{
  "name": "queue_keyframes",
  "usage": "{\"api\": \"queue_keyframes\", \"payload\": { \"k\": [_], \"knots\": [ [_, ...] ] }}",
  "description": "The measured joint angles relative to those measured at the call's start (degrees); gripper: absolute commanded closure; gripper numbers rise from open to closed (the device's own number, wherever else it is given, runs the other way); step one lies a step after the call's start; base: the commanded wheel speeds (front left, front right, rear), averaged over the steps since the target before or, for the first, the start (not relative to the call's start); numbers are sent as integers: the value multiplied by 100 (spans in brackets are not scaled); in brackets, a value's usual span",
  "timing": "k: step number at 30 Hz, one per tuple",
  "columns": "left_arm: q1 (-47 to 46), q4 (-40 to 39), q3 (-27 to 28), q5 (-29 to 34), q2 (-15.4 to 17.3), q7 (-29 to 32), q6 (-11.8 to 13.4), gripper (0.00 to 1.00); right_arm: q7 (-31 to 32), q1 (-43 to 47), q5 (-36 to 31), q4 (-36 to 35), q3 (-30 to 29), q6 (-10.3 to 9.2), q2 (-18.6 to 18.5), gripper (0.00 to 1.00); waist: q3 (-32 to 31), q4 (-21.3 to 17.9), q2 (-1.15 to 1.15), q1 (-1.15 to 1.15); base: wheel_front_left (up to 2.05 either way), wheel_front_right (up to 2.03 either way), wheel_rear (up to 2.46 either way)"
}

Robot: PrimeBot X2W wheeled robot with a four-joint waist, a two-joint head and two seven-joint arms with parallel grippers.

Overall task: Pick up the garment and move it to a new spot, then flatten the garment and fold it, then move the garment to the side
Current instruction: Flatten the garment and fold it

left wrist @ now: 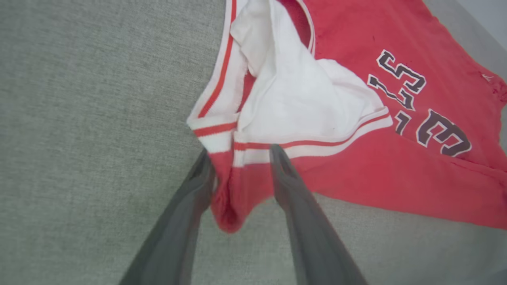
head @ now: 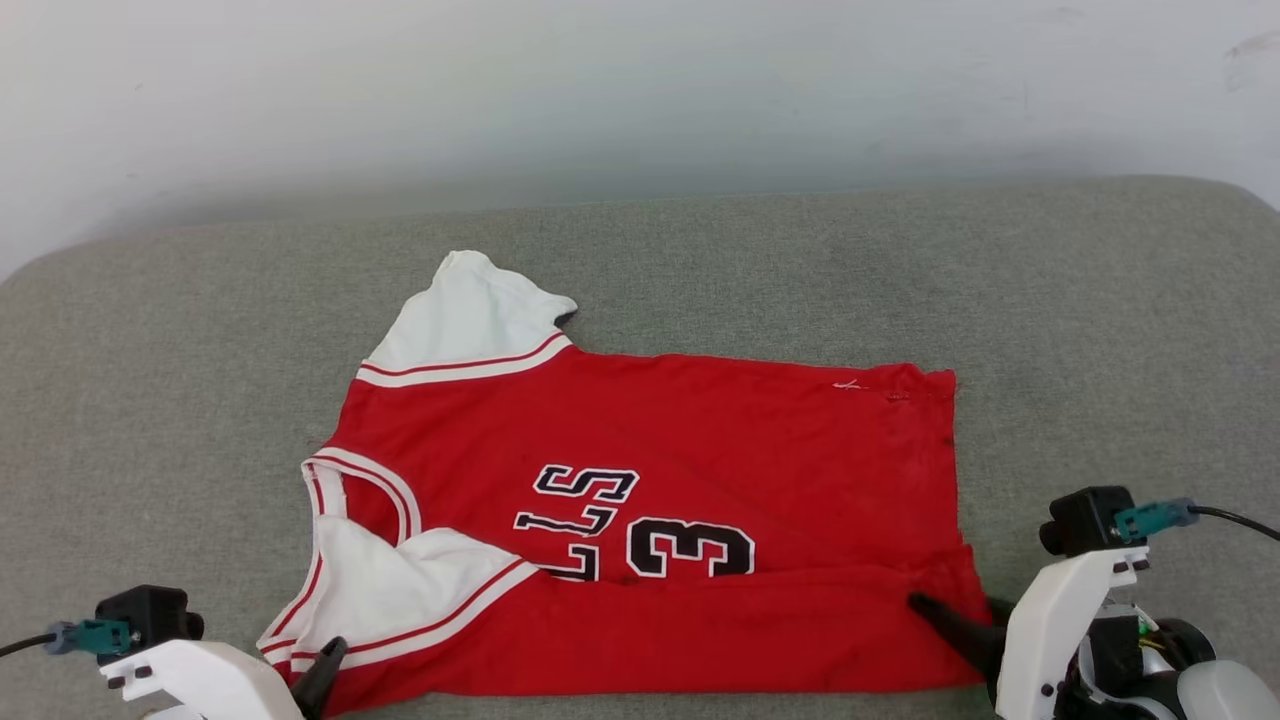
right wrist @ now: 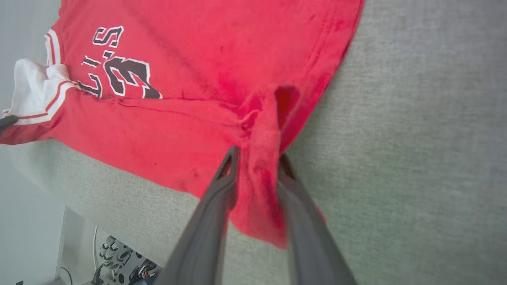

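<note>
**A:** Cloth first: where does it lie?

**B:** The red basketball jersey (head: 700,440), with short white sleeves, white-striped trim and black numerals, is spread across the grey woven cushion (head: 1100,300). Its neck end is toward the robot's left and its hem toward the right. The near edge is turned up over the lower lettering, so I judge one lengthwise fold is laid.

**A:** And the fingers?

**B:** The left gripper (left wrist: 239,152) sits at the near shoulder corner. Its fingers are well parted, with a loose lobe of red cloth sagging between them, unpinched. The right gripper (right wrist: 258,154) straddles a ridge of cloth at the near hem corner. Fabric fills that gap, and I cannot tell whether it is clamped.

**A:** Why both at corners?

**B:** Probably because holding both ends of one edge keeps it straight as it goes over.
</note>
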Motion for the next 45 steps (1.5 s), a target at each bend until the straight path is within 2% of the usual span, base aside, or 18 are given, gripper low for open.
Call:
{"api": "queue_keyframes", "payload": {
  "k": [5, 8, 15, 22, 25, 28, 31, 35, 39, 45],
  "knots": [
    [-204, 41, 46, 148, 41, -238, -66, 0, -779, 69, -331, -282, 66, 0, -58, 0, -9, -86, 0, 0, 0, 0, 0],
    [-346, -60, 122, 344, 131, -480, -102, 0, -1522, 69, -757, -486, -62, 1, -65, 0, -51, -143, 0, 0, 0, 0, 0],
    [-942, -202, 111, 957, 178, -1040, -19, 0, -2847, 160, -1546, -797, -632, 0, 401, 0, -122, -327, 0, 0, 0, 0, 0],
    [-1978, 131, 9, 1352, 63, -1427, -7, 0, -3289, -23, -1853, -1146, -840, 0, 742, 0, 182, -547, 0, 0, 0, 0, 0],
    [-2546, 479, -34, 1350, 30, -1407, -152, 0, -3332, -225, -1868, -1265, -842, 1, 808, 0, 428, -639, 0, 1, 0, 0, 0],
    [-3193, 847, -126, 1233, 26, -1170, -394, 0, -3346, -409, -1867, -1349, -842, 0, 827, 0, 697, -721, 0, 1, 0, 0, 0],
    [-3815, 1239, -238, 1047, 76, -684, -626, 0, -3355, -547, -1867, -1408, -848, 0, 838, 0, 967, -792, 0, 1, 0, 0, 0],
    [-4585, 1637, -379, 948, 255, 30, -787, 0, -3381, -687, -1856, -1494, -839, 0, 886, 0, 1315, -890, 0, 1, 0, 0, 0],
    [-5313, 2008, -577, 939, 578, 948, -910, 0, -3461, -845, -1814, -1553, -786, 0, 921, 0, 1689, -1010, 0, 1, 0, 0, 0],
    [-5917, 2405, -905, 1040, 971, 2015, -1044, 0, -3581, -961, -1748, -1521, -705, 0, 993, 0, 2170, -1266, 0, 1, 0, 0, 0]
  ]
}}
